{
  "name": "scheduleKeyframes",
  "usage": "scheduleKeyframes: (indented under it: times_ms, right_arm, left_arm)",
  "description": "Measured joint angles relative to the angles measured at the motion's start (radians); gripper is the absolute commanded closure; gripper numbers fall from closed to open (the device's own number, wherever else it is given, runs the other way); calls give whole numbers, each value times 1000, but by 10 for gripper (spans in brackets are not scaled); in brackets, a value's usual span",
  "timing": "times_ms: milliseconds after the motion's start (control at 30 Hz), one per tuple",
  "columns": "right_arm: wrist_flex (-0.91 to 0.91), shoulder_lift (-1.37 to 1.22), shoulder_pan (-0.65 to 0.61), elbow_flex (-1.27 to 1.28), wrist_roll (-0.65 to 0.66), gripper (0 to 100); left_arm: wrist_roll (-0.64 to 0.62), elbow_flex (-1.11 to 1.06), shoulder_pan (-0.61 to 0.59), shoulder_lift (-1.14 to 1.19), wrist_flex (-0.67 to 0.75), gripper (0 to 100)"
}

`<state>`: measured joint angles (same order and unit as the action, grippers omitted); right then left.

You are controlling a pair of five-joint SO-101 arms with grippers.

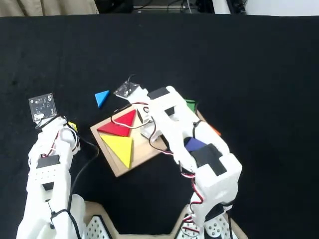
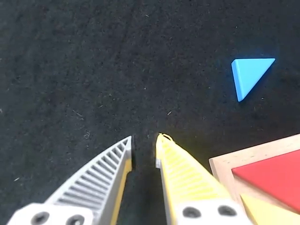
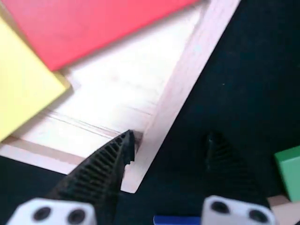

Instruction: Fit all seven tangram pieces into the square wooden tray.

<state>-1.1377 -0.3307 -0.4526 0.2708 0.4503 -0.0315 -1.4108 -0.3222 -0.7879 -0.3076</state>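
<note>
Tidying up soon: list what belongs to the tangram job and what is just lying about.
Job: tray, red triangle, yellow triangle, blue triangle, green piece, orange piece, dark blue piece.
Lying about: cloth, curtain, cables.

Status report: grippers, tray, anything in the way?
Left gripper mostly shut, empty, beside tray. Right gripper open, astride tray rim. Red triangle, yellow triangle in tray; blue triangle outside. Right arm overhangs tray.

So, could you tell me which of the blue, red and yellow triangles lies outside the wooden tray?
The blue triangle: it lies on the black cloth, apart from the tray, while the red triangle and yellow triangle sit inside it.
</note>
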Motion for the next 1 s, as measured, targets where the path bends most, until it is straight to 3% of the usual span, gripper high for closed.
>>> scheduleKeyframes:
  times_ms: [67, 300, 633, 767, 1000]
  right_arm:
    - [12, 0, 8, -2, 40, 991]
    - [43, -20, 109, -92, 278, 987]
    - [64, -21, 127, -213, 959, 986]
    - [121, -21, 127, -279, 1028, 986]
    - [147, -75, 97, -292, 1034, 985]
  left_arm:
    - [0, 0, 0, 0, 0, 902]
    - [0, 0, 0, 0, 0, 902]
    - [0, 0, 9, 0, 0, 902]
    - [0, 0, 9, 0, 0, 902]
    - [0, 0, 9, 0, 0, 902]
